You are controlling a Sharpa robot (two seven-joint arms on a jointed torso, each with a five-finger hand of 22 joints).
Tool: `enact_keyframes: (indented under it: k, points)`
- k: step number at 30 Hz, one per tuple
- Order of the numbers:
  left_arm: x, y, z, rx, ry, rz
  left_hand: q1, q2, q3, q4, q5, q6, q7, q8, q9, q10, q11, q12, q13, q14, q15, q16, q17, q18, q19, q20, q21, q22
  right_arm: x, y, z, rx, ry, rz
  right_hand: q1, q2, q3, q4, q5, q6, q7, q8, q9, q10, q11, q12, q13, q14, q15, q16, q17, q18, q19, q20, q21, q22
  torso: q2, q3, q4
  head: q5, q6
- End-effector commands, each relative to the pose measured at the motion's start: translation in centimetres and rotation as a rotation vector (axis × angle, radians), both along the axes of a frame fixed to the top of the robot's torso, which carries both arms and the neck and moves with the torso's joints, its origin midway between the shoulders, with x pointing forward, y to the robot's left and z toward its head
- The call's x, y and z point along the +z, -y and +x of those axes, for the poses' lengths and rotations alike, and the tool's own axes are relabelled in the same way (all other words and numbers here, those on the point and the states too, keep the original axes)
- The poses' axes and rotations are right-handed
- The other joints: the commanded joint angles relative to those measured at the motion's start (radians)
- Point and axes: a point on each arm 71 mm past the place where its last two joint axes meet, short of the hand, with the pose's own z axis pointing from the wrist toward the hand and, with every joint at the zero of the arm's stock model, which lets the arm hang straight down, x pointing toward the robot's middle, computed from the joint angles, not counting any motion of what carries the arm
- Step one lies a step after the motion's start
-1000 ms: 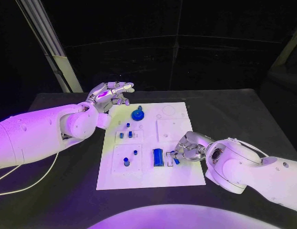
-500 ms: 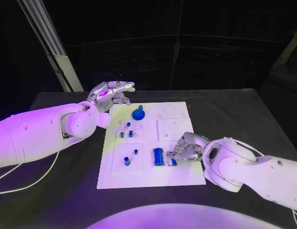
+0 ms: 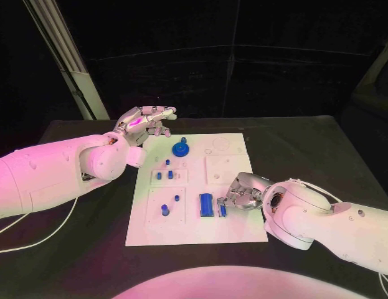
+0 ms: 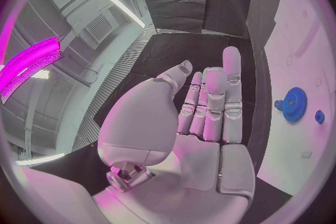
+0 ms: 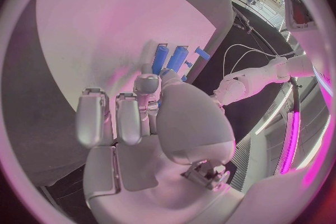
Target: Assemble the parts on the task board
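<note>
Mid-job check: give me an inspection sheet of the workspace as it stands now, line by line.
Surface: black table, bare around the board.
Job's things: white task board lies mid-table; blue gear sits near its far edge; small blue parts stand along its left half; blue cylinder lies near the right hand.
Clutter: nothing seen.
Hands: left hand raised beyond the board's far left corner, fingers apart, holding nothing; right hand is low over the board by the blue cylinder, and whether it holds a part cannot be told.
Cables: white cable runs under the left arm.
Surroundings: dark curtains, pale post behind the table.
</note>
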Motion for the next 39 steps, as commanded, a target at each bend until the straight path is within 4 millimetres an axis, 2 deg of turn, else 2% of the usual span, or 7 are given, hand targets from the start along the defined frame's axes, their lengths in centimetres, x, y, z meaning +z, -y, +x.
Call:
enact_keyframes:
  k: [1, 8, 18, 28, 32, 34, 39]
  points:
    - [0.2, 0.1, 0.0, -0.012, 0.004, -0.006, 0.008, -0.003, 0.001, -0.007, 0.003, -0.006, 0.003, 0.007, 0.000, -0.010, 0.000, 0.003, -0.001, -0.006, -0.002, -0.005, -0.001, 0.007, 0.000, 0.006, -0.003, -0.001, 0.1, -0.3, 0.0, 0.021, 0.014, -0.011, -0.020, -0.004, -0.010, 0.003, -0.002, 0.002, 0.007, -0.007, -0.001, 0.008, 0.002, -0.005, 0.002, 0.053, -0.006, 0.006, 0.002, -0.009, -0.001, -0.008, 0.005, 0.001, 0.000, 0.0000, -0.0008, 0.000, -0.001]
    - [0.1, 0.1, 0.0, -0.012, 0.004, -0.006, 0.008, -0.003, 0.001, -0.007, 0.003, -0.006, 0.003, 0.007, 0.000, -0.010, 0.000, 0.004, -0.001, -0.006, -0.002, -0.005, -0.001, 0.007, 0.000, 0.006, -0.003, -0.002, 0.1, -0.5, 0.0, 0.022, 0.017, -0.008, -0.054, -0.009, -0.029, 0.002, -0.030, 0.005, 0.008, -0.010, 0.003, 0.010, 0.003, -0.007, 0.002, 0.053, -0.006, 0.005, 0.001, -0.009, -0.002, -0.008, 0.003, 0.000, 0.000, 0.0000, -0.0005, 0.001, -0.001]
    - [0.1, 0.1, 0.0, -0.013, 0.002, -0.005, 0.007, -0.003, 0.001, -0.008, 0.003, -0.007, 0.002, 0.010, -0.001, -0.011, 0.000, 0.007, -0.002, -0.008, -0.003, -0.005, -0.004, 0.007, 0.000, 0.006, -0.005, -0.004, 0.0, -0.5, 0.0, 0.036, 0.009, -0.021, -0.118, -0.007, -0.098, 0.001, -0.215, 0.009, 0.008, -0.017, 0.014, 0.010, 0.004, -0.015, 0.005, 0.052, -0.004, 0.000, -0.004, -0.007, -0.006, -0.006, -0.001, -0.005, -0.001, 0.0000, -0.0007, 0.001, -0.002]
    - [0.1, 0.1, 0.0, -0.013, 0.002, -0.005, 0.007, -0.003, 0.001, -0.008, 0.003, -0.007, 0.002, 0.010, -0.001, -0.011, 0.000, 0.007, -0.002, -0.008, -0.003, -0.005, -0.004, 0.007, 0.000, 0.006, -0.005, -0.004, 0.4, 0.1, -0.2, 0.017, 0.029, 0.004, -0.116, -0.007, -0.112, -0.002, -0.234, 0.001, 0.011, -0.023, 0.016, 0.004, 0.006, -0.033, -0.004, 0.049, -0.003, -0.009, -0.016, -0.005, -0.014, -0.005, -0.007, -0.016, -0.001, 0.0017, -0.0016, 0.001, 0.003]
    - [0.1, 0.1, 0.0, -0.013, 0.002, -0.005, 0.007, -0.003, 0.001, -0.008, 0.003, -0.007, 0.002, 0.010, -0.001, -0.011, 0.000, 0.007, -0.002, -0.008, -0.003, -0.005, -0.004, 0.007, 0.000, 0.006, -0.005, -0.004, 0.8, 1.1, -0.4, 0.016, 0.040, 0.067, -0.087, -0.018, -0.126, -0.010, -0.229, -0.044, 0.028, -0.048, 0.010, -0.046, 0.020, -0.156, -0.080, 0.036, 0.007, -0.048, -0.072, 0.007, -0.049, 0.001, -0.037, -0.071, -0.004, 0.0019, -0.0022, 0.005, 0.007]
    - [0.1, 0.0, 0.0, -0.011, 0.002, -0.004, 0.007, -0.003, 0.001, -0.008, 0.003, -0.007, 0.002, 0.010, -0.001, -0.011, 0.000, 0.007, -0.002, -0.008, -0.003, -0.005, -0.004, 0.007, 0.000, 0.006, -0.005, -0.004, 1.1, 2.0, -0.5, 0.013, 0.046, 0.106, -0.055, -0.022, -0.130, -0.015, -0.231, -0.089, 0.045, -0.070, 0.001, -0.104, 0.035, -0.286, -0.166, 0.023, 0.019, -0.084, -0.118, 0.015, -0.077, 0.011, -0.064, -0.113, -0.006, 0.0008, -0.0017, 0.008, 0.006]
    - [0.1, -0.1, 0.1, -0.006, 0.005, -0.003, 0.007, -0.003, 0.001, -0.008, 0.003, -0.007, 0.002, 0.010, -0.001, -0.011, 0.000, 0.007, -0.002, -0.008, -0.003, -0.005, -0.004, 0.007, 0.000, 0.006, -0.005, -0.004, 2.2, 4.5, 0.5, -0.034, 0.088, 0.249, 0.040, -0.022, -0.127, -0.041, -0.219, -0.127, 0.060, -0.081, -0.006, -0.128, 0.046, -0.330, -0.210, 0.001, 0.029, -0.164, -0.218, 0.034, -0.129, 0.024, -0.119, -0.199, -0.013, -0.0041, -0.0034, 0.003, 0.018]
